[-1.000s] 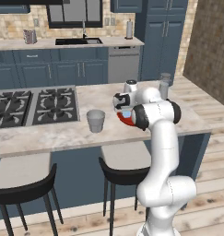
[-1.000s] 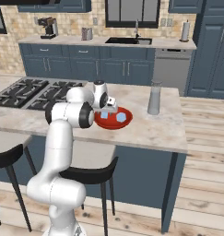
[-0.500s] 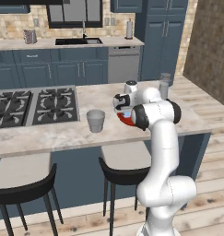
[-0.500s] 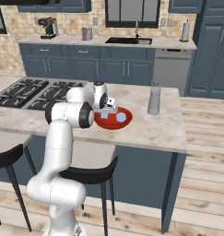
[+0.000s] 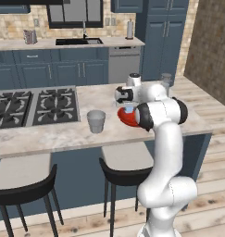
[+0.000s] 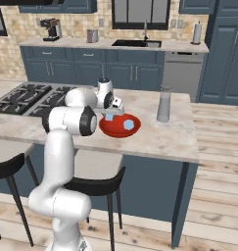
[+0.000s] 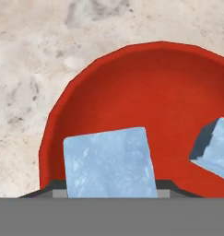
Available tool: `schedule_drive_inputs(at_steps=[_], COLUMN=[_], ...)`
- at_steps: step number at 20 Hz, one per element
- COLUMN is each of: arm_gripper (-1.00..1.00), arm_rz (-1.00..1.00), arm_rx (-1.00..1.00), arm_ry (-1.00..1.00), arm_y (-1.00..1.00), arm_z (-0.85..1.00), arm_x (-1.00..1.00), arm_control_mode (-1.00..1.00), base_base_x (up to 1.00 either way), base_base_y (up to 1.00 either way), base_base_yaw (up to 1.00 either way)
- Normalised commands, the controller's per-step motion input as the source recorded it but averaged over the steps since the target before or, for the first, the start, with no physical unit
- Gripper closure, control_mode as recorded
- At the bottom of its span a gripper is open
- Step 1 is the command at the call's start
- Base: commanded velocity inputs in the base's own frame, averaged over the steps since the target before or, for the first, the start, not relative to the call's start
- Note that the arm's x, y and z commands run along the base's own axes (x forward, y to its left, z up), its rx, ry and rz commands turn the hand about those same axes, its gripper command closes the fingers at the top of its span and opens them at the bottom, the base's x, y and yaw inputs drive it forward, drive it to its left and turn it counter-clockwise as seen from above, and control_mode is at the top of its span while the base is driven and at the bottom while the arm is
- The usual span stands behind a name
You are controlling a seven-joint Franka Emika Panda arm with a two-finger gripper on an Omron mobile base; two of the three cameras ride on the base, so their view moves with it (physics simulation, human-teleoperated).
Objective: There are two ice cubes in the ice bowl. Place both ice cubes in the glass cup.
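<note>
So far nothing has reached the glass cup [image 5: 96,121], which stands on the worktop [image 5: 63,134] well left of the ice bowl [image 6: 120,126]. My hand [image 6: 111,114] hangs over the red bowl with one ice cube [image 7: 109,162] right at its tips; I cannot tell whether the jaws grip it. A second cube [image 7: 215,148] lies in the bowl. I judge both transfers remain.
</note>
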Motion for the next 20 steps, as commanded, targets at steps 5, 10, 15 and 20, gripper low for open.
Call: schedule_drive_inputs(at_steps=[5,10,15,20], arm_gripper=[1.00,1.00,1.00,1.00], arm_rz=[-0.01,0.00,-0.01,-0.01], arm_rx=[0.10,0.02,-0.11,-0.15], arm_ry=[0.04,0.06,0.01,0.00], arm_y=[0.00,0.41,1.00,1.00], arm_z=[1.00,1.00,0.81,0.06], arm_x=[-1.00,-1.00,-0.78,-0.65], arm_control_mode=[-1.00,-1.00,-1.00,-1.00], base_base_x=[0.00,0.00,0.00,0.00], base_base_y=[0.00,0.00,0.00,0.00], base_base_yaw=[0.00,0.00,0.00,0.00])
